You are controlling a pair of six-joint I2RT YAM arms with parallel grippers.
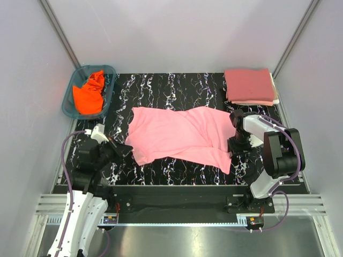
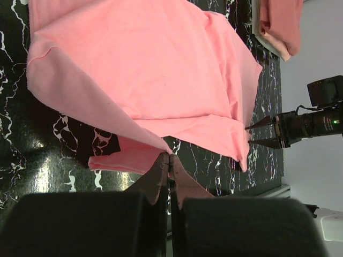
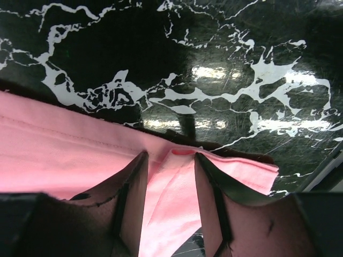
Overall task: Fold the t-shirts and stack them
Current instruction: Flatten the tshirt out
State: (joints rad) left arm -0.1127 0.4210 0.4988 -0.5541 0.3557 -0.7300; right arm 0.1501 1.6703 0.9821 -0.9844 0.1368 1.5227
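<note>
A light pink t-shirt (image 1: 179, 134) lies spread and creased across the middle of the black marbled table (image 1: 161, 88). My left gripper (image 1: 129, 150) is shut on its near left corner (image 2: 161, 143), and the cloth rises in a tent towards the pinched tips (image 2: 169, 156). At the shirt's right edge my right gripper (image 1: 231, 146) stands open, with the hem (image 3: 177, 152) lying between its two fingers (image 3: 134, 176). A folded rose-red t-shirt (image 1: 249, 84) rests on a folded cream one (image 1: 262, 103) at the back right. A crumpled orange t-shirt (image 1: 90, 93) sits in the basket.
The teal plastic basket (image 1: 109, 72) stands at the back left corner. Grey walls enclose the table on three sides. A metal rail (image 1: 177, 201) runs along the near edge between the arm bases. In the left wrist view my right gripper (image 2: 248, 135) shows at the shirt's far corner.
</note>
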